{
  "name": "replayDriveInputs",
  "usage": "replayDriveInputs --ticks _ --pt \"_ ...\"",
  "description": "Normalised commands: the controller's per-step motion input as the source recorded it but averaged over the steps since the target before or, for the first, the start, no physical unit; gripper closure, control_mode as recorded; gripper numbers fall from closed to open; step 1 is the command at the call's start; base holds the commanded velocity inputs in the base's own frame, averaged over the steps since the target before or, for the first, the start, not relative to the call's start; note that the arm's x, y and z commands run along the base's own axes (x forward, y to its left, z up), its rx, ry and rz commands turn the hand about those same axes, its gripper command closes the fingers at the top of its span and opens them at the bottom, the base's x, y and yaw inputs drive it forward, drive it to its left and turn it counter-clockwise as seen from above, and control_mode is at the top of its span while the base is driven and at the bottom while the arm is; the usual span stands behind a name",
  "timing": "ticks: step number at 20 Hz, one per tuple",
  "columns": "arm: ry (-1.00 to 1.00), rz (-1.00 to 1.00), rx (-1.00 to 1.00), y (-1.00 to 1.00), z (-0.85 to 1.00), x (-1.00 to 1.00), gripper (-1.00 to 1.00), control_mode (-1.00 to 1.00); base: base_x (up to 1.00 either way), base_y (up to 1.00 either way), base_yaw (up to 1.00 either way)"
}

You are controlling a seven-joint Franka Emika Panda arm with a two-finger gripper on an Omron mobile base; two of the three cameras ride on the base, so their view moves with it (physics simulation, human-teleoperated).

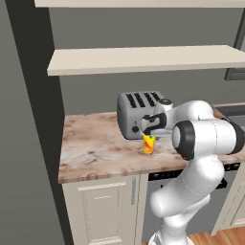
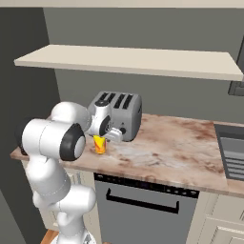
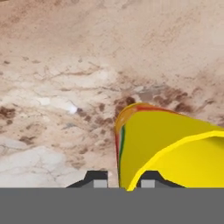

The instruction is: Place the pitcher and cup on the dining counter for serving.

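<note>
The cup (image 1: pixel 149 144), yellow with red-orange marks, stands upright at centre frame in the left base view, on the marbled countertop (image 1: pixel 91 148) just in front of the grey toaster (image 1: pixel 136 112). In the hand view it fills the lower right, its rim (image 3: pixel 175 151) close to the camera. The fingers (image 3: pixel 99 179) sit at the bottom edge with the cup's near wall apparently between them; they look spread, not yet pinching, though contact is hard to judge. The cup seems light, stiff and smooth, so it may slip or tip; taking it across the wall just below the rim looks soundest. The pale shelf (image 2: pixel 133 61) spans the upper frame.
</note>
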Motion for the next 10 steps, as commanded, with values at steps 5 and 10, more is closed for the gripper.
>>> replayDriveInputs --ticks 5,10 --pt "-0.02 0.00 0.00 0.00 0.01 -0.06 1.00 -1.00 0.00 0.00 0.00" --pt "-0.18 0.01 0.00 0.01 0.28 -0.28 1.00 -1.00 0.00 0.00 0.00"
